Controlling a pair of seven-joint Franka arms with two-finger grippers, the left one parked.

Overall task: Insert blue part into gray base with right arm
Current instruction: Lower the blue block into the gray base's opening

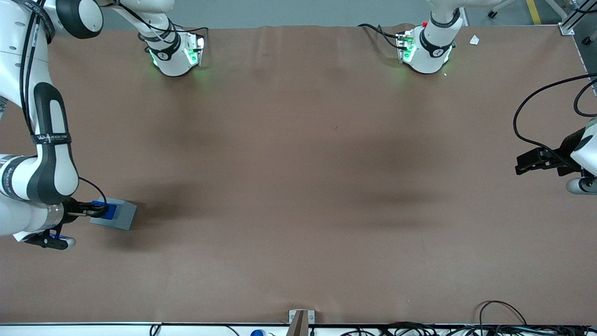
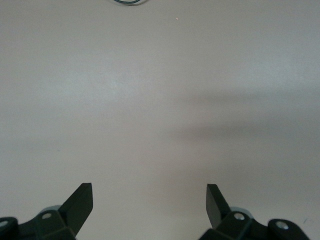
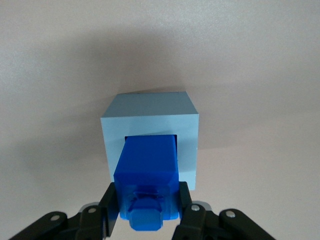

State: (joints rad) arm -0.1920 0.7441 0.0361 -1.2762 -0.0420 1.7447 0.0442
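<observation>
gripped between the black fingers [image 3: 111, 197] of the right arm's [image 1: 44, 172] claw [image 3: 147, 205], the blue part [image 3: 147, 175] is glossy smooth plastic, boxy with a stepped, faceted cap. its other end sits inside the square socket of the gray base [image 3: 150, 112], a matte light-gray cube resting on the brown desk [image 1: 298, 186]. only the right wrist view shows the socket rim around the blue block. from the front, the gray base [image 1: 116, 213] lies at the working arm's end, the blue part [image 1: 105, 209] a small patch on it under the claw [image 1: 91, 210].
</observation>
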